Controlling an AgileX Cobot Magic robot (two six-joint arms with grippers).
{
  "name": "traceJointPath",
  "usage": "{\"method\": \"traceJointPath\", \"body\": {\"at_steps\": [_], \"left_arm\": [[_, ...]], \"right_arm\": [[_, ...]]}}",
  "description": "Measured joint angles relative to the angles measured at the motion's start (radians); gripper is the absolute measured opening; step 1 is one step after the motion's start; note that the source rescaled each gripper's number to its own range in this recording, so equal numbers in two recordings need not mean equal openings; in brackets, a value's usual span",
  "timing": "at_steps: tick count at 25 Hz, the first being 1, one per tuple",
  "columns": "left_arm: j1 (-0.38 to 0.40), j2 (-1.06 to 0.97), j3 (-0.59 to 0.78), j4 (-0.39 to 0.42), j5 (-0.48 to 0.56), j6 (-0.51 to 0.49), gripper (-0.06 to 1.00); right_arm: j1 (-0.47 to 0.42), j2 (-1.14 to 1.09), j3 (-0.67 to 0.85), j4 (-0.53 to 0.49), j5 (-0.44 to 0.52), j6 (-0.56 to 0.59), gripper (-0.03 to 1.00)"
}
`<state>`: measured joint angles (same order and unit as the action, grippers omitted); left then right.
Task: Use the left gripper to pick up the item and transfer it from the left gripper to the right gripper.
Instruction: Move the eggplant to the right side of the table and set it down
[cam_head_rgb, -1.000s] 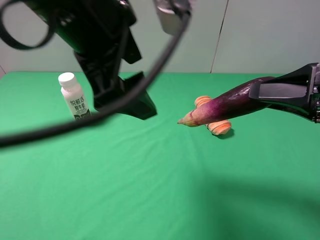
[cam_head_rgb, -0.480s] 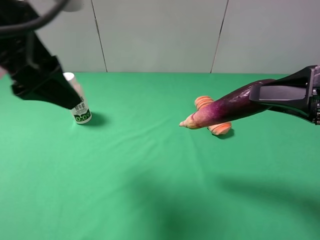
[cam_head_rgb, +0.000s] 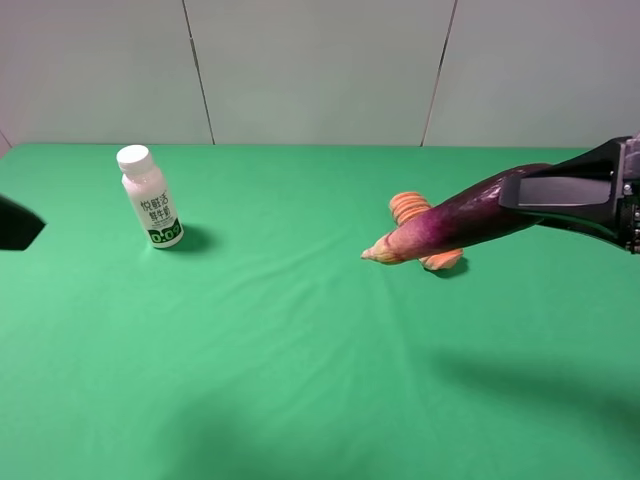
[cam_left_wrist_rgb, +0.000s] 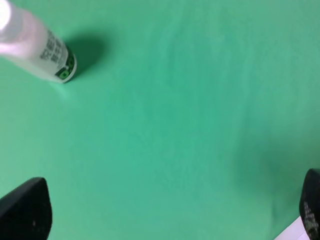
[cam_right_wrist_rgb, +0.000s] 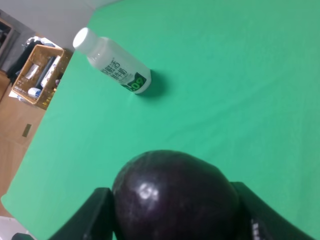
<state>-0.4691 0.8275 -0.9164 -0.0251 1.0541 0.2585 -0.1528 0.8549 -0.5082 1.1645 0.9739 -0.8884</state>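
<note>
Two grippers, one load. On the right gripper (cam_head_rgb: 520, 198) the jaws are clamped on the thick dark end of the eggplant (cam_head_rgb: 455, 222), with one black finger (cam_head_rgb: 560, 188) lying along its upper flank. The eggplant hangs clear of the green cloth (cam_head_rgb: 300, 350). It slants out and downward from the gripper, and its pale pointed tip is the far, lowest end. In the right wrist view the rounded purple butt fills the gap between the two fingers, each pressed to a side.

An orange ridged loaf (cam_head_rgb: 408, 205) sits on the cloth under and behind the eggplant's outer half, partly hidden by it. Whether the two touch, cannot tell.

Of the left gripper (cam_head_rgb: 15, 222), only a black corner shows at the edge of the high view, well apart from the eggplant and from the right gripper. Its wrist view shows the fingertips (cam_left_wrist_rgb: 25, 212) spread wide, with nothing but bare cloth between them.

A white bottle (cam_head_rgb: 150, 197) with a green label stands upright on the cloth near the left gripper, well apart from the eggplant's tip.
</note>
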Motion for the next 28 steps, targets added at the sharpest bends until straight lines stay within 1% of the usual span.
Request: {"method": "traceJointPath", "body": {"at_steps": [4, 8, 14, 18, 22, 28], "left_arm": [[0.0, -0.137, 0.09, 0.039, 0.004, -0.073, 1.0], [0.0, -0.268, 0.188, 0.046, 0.012, -0.139, 1.0], [0.0, -0.458, 0.332, 0.038, 0.022, -0.183, 1.0], [0.001, -0.562, 0.403, 0.031, 0.038, -0.208, 1.0], [0.001, -0.625, 0.424, 0.03, 0.033, -0.212, 1.0], [0.001, -0.633, 0.435, 0.025, 0.011, -0.215, 1.0]], "right_arm": [[0.0, 0.0, 0.0, 0.0, 0.0, 0.0, 0.01], [0.0, 0.0, 0.0, -0.001, 0.0, 0.005, 0.01], [0.0, 0.0, 0.0, -0.015, -0.001, 0.009, 0.01], [0.0, 0.0, 0.0, -0.022, -0.001, 0.012, 0.01], [0.0, 0.0, 0.0, -0.026, 0.0, 0.02, 0.01], [0.0, 0.0, 0.0, -0.034, 0.002, 0.026, 0.01]]}}
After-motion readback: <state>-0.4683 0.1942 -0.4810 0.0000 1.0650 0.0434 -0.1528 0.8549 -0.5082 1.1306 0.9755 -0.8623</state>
